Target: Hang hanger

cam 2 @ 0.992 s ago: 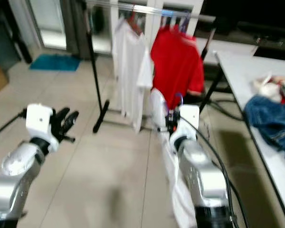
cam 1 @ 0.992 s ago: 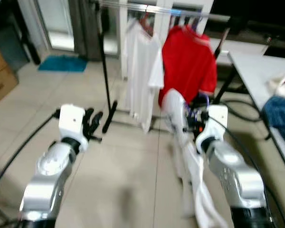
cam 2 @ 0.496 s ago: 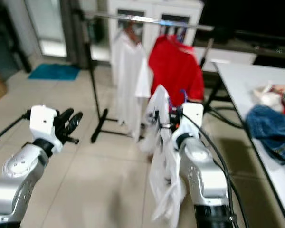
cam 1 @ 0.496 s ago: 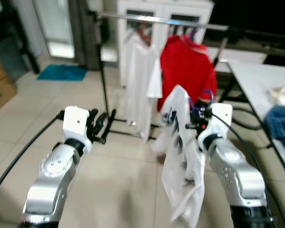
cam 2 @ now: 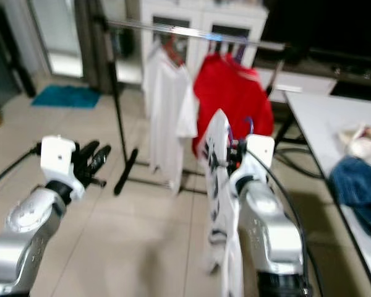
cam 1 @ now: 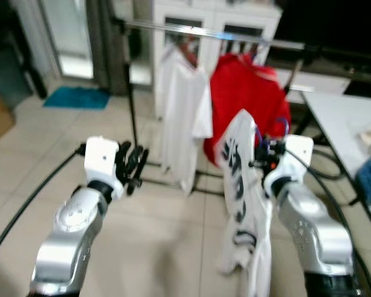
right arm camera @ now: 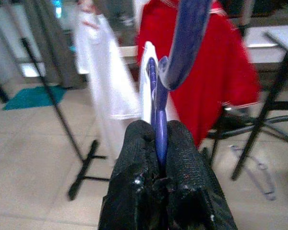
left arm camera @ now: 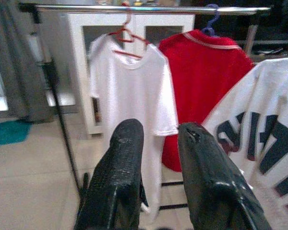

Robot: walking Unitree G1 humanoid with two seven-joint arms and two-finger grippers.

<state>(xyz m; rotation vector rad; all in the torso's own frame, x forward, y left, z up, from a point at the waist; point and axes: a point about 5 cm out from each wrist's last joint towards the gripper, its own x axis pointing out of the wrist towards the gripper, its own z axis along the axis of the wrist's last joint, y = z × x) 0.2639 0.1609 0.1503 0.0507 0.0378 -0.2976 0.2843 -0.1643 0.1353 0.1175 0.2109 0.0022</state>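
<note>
My right gripper is shut on the neck of a purple hanger. From it hangs a white shirt with dark lettering, held up in front of me. Ahead stands a clothes rack with a silver rail. On the rail hang a white T-shirt on a red hanger and a red shirt on a purple hanger. My left gripper is raised to the left, open with nothing between its fingers, level with the white T-shirt.
A white table runs along the right with a blue denim garment and light clothes on it. A white cabinet stands behind the rack. A teal mat lies far left on the tiled floor.
My right gripper has lifted the hanger higher, and the lettered shirt now hangs straighter. The rack looks nearer in the view. The left gripper keeps its pose.
</note>
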